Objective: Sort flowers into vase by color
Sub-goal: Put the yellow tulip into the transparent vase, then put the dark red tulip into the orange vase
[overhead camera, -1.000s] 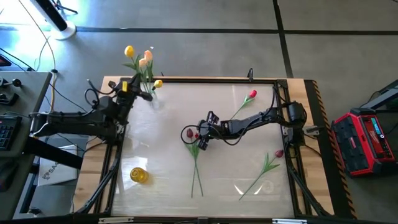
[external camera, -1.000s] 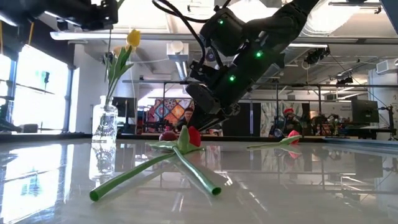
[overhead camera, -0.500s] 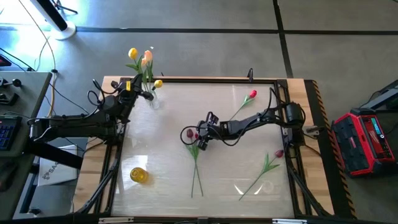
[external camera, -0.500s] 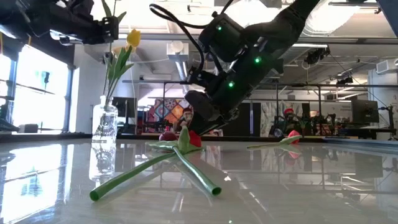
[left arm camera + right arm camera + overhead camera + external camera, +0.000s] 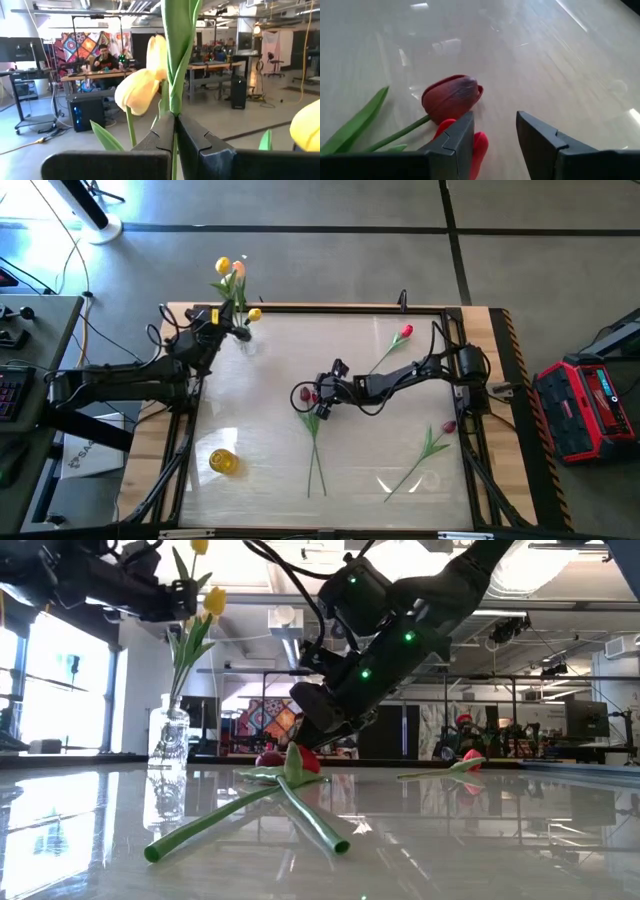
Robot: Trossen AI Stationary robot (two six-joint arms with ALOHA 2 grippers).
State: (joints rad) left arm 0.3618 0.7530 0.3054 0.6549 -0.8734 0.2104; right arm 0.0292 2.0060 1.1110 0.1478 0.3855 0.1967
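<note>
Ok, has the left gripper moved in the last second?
Yes. In the high view the left gripper, shut on a yellow tulip stem, has shifted right along the table's far edge, closer to the vase.

At upper left, the left claw (image 5: 232,330) has carried its yellow tulip (image 5: 223,266) rightward, closer to the vase (image 5: 168,745).

Glossy, mirror-smooth pale tabletop (image 5: 480,840) edged in bare light wood (image 5: 480,311), clear ribbed glass vase (image 5: 168,745), smooth plastic-looking green stems (image 5: 215,815), matt waxy dark-red tulip head (image 5: 451,96), matt black gripper fingers (image 5: 542,137)
</note>
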